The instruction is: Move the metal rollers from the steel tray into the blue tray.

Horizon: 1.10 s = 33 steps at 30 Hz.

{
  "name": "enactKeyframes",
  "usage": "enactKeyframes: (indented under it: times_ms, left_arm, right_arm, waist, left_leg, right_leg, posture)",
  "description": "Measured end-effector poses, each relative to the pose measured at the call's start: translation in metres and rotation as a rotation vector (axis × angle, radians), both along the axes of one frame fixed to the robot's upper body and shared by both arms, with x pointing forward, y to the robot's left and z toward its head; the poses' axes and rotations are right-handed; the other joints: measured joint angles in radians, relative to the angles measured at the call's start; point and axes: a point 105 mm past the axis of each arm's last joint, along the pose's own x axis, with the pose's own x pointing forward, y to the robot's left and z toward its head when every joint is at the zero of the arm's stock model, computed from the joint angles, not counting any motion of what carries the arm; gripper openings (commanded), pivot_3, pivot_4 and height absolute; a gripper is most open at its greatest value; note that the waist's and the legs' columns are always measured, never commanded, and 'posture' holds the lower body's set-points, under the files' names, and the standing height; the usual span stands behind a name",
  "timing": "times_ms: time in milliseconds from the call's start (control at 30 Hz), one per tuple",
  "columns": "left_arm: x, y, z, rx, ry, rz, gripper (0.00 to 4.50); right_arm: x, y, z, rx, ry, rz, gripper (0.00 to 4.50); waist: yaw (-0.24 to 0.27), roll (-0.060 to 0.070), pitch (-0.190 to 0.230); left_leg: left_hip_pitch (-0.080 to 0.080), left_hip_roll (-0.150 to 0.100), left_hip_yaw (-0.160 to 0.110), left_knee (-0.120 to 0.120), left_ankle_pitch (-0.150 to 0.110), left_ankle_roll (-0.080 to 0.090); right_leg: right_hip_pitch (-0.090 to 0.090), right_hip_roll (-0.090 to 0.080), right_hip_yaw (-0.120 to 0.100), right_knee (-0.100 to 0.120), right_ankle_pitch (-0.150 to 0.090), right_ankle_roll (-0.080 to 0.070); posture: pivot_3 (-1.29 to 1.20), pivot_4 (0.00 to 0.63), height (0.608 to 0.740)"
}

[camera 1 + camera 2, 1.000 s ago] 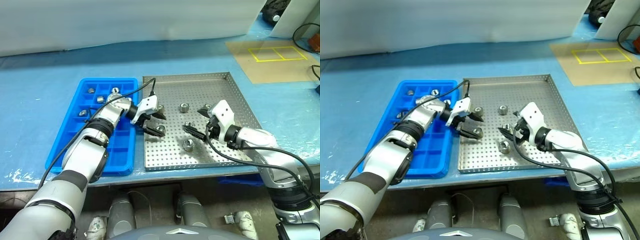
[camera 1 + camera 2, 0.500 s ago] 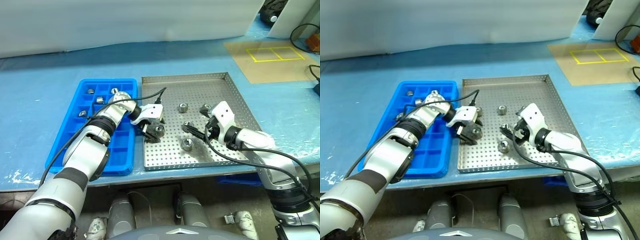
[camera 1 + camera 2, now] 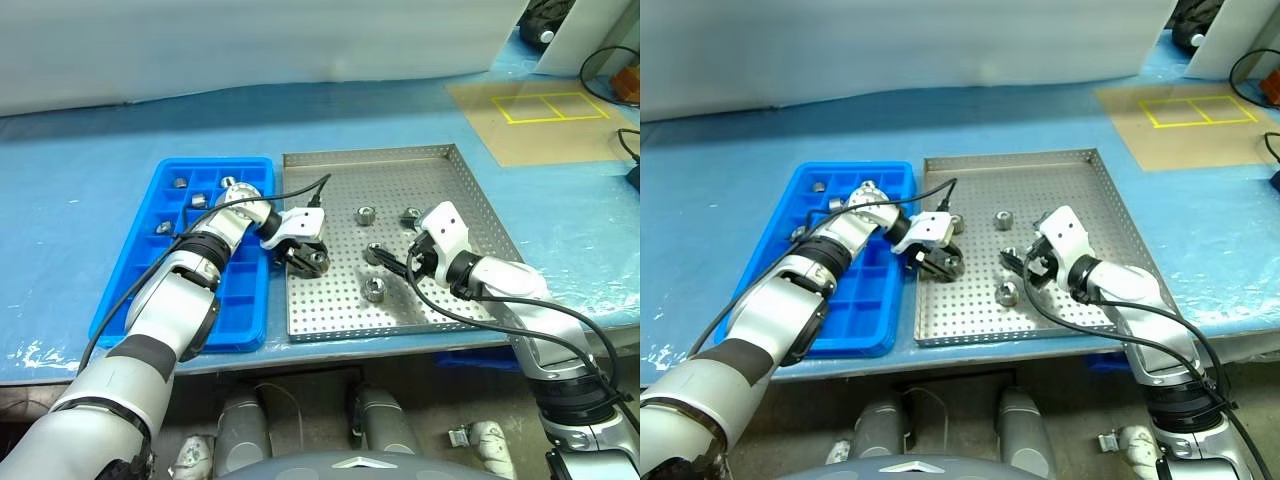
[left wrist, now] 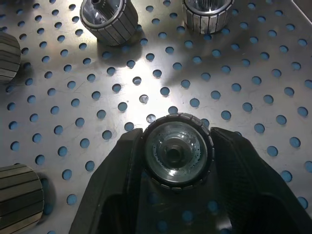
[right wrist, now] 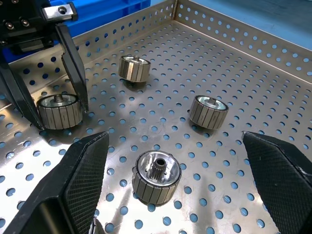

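While one metal roller (image 4: 175,152) sat clamped between the two black fingers of your left gripper (image 3: 308,258), it was still down on the perforated floor of the steel tray (image 3: 440,180), near that tray's edge beside the blue tray (image 3: 160,290). You could see the fingers closed snugly against the ribbed sides of that roller in the left wrist view, its dark centre hole facing the camera. You had five rollers in the steel tray in all: the gripped one, a second (image 3: 366,213) and a third (image 3: 411,214) farther back toward the tray's middle, a fourth (image 3: 375,290) toward the near rim, and a fifth (image 3: 376,251) just beside the right gripper's fingertips. In the blue tray you had four rollers lying in separate square compartments at its far end: one (image 3: 181,182), another (image 3: 229,182), another (image 3: 200,198) and the last (image 3: 162,227). Your right gripper (image 3: 392,259) hung over the middle of the steel tray with its fingers spread wide and nothing between them, one loose roller (image 5: 156,176) lying on the floor between the two open fingers in its wrist view, touching neither.
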Motion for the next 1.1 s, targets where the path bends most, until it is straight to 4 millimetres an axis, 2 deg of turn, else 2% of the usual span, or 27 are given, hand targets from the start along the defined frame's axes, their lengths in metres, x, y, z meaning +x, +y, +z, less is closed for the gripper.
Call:
enactKeyframes:
  times_ms: [100, 467, 633, 800, 1100]
  left_arm:
    - [0.000, 0.000, 0.001, -0.019, 0.014, 0.012, 1.85]
    - [0.004, 0.002, 0.004, -0.081, 0.023, 0.058, 1.85]
    - [0.005, 0.004, 0.005, -0.109, 0.030, 0.079, 1.85]
    - [0.008, 0.011, 0.006, -0.132, 0.030, 0.124, 1.85]
    - [0.009, 0.012, 0.008, -0.163, 0.027, 0.142, 1.85]
  right_arm:
    - [0.000, 0.000, 0.000, 0.000, -0.002, 0.000, 4.50]
    - [0.006, 0.000, 0.003, -0.002, -0.010, -0.003, 4.50]
    - [0.006, 0.004, -0.002, -0.002, 0.010, 0.017, 4.50]
    - [0.012, 0.007, 0.006, -0.001, -0.014, 0.038, 4.50]
    - [0.018, 0.016, 0.005, -0.003, -0.015, 0.080, 4.50]
  waist:
    - [0.000, 0.000, 0.000]
    - [0.000, 0.000, 0.000]
    - [-0.002, 0.000, 0.000]
    - [-0.015, 0.000, 0.000]
    - [-0.016, 0.000, 0.000]
  left_leg:
    - [0.000, 0.000, 0.000, 0.000, 0.000, 0.000]
    - [-0.001, 0.000, 0.000, 0.000, 0.000, 0.000]
    - [-0.002, 0.000, 0.000, -0.001, 0.000, 0.000]
    - [-0.001, 0.000, 0.000, -0.001, 0.000, 0.000]
    - [-0.002, 0.000, 0.000, -0.001, 0.000, 0.000]
  right_leg:
    - [0.000, 0.000, 0.000, 0.000, 0.000, 0.000]
    - [-0.001, 0.000, 0.000, 0.000, 0.000, 0.000]
    - [-0.002, 0.000, 0.000, -0.001, 0.000, 0.000]
    - [-0.002, 0.000, -0.001, 0.000, 0.000, 0.000]
    - [-0.002, 0.000, -0.001, 0.000, 0.000, 0.000]
  posture:
    - [-0.45, 0.150, 0.740]
    - [-0.43, 0.150, 0.740]
    - [-0.40, 0.150, 0.740]
    - [-0.38, 0.150, 0.740]
    - [-0.34, 0.150, 0.740]
